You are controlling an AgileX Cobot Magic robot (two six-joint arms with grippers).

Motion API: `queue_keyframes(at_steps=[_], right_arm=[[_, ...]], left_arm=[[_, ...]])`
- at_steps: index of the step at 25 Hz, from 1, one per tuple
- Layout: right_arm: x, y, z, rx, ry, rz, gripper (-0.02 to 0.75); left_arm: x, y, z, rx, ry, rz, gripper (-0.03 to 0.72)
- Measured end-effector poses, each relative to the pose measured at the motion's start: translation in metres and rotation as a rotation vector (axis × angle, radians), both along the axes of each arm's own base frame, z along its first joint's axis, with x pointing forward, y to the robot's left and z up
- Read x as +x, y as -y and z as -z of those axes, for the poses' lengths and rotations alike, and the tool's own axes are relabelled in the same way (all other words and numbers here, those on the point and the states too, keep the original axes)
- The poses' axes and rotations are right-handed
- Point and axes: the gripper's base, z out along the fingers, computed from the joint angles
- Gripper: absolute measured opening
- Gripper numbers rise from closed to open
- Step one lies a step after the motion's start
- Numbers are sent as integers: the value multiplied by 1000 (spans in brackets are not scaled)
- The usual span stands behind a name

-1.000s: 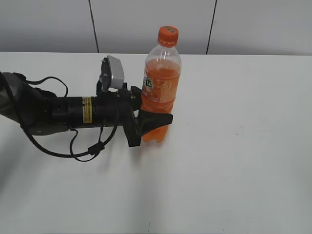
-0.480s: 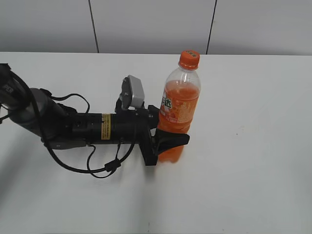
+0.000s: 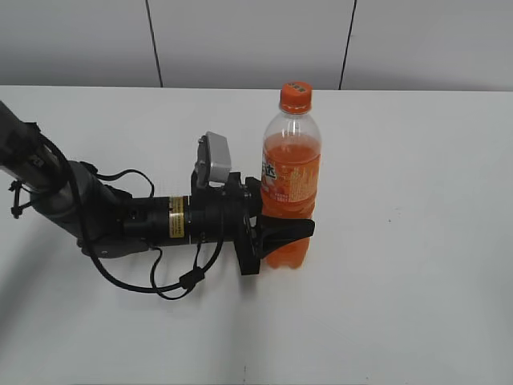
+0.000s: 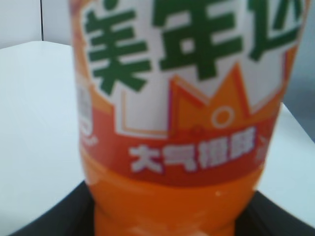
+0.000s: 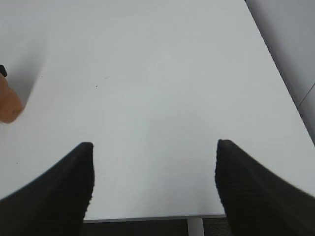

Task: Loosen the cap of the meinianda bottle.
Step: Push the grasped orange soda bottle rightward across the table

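The meinianda bottle [image 3: 290, 188] stands upright on the white table [image 3: 401, 160], full of orange drink, with an orange-and-white label. Its orange cap [image 3: 295, 96] sits on top, with nothing touching it. My left gripper [image 3: 280, 233] comes in level from the left and is shut on the bottle's waisted lower body. In the left wrist view the bottle [image 4: 182, 123] fills the frame, with the dark jaws at both lower corners. My right gripper [image 5: 153, 157] is open and empty above bare table. It does not show in the exterior view.
The left arm with its grey camera block [image 3: 215, 160] and looping cables [image 3: 176, 277] lies low across the table's left half. The table's edge [image 5: 147, 218] runs just under my right gripper. A grey panelled wall [image 3: 256, 40] stands behind.
My left gripper has carried the bottle rightward and toward the front of the table, then back a little left. The bottle stays upright in the jaws.
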Motion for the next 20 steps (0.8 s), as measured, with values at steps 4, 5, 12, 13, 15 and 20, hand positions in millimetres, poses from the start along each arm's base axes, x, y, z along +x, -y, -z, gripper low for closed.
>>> queue_keyframes(at_steps=[4, 5, 12, 13, 15, 20], right_arm=[[0, 0, 0, 0, 0, 0, 577], [0, 0, 0, 0, 0, 0, 577], [1, 0, -3, 4, 0, -3, 577], [3, -1, -6, 1, -14, -5, 577], [10, -1, -16, -8, -45, -9, 577], [39, -2, -52, -17, -159, -16, 577]], left_arm=[[1, 0, 0, -5, 1, -3, 388], [1, 0, 0, -5, 1, -3, 388], [-1, 1, 1, 6, 89, 18, 388], [-1, 1, 1, 6, 91, 19, 388], [-1, 1, 1, 6, 91, 19, 388], [-1, 1, 1, 6, 94, 18, 388]])
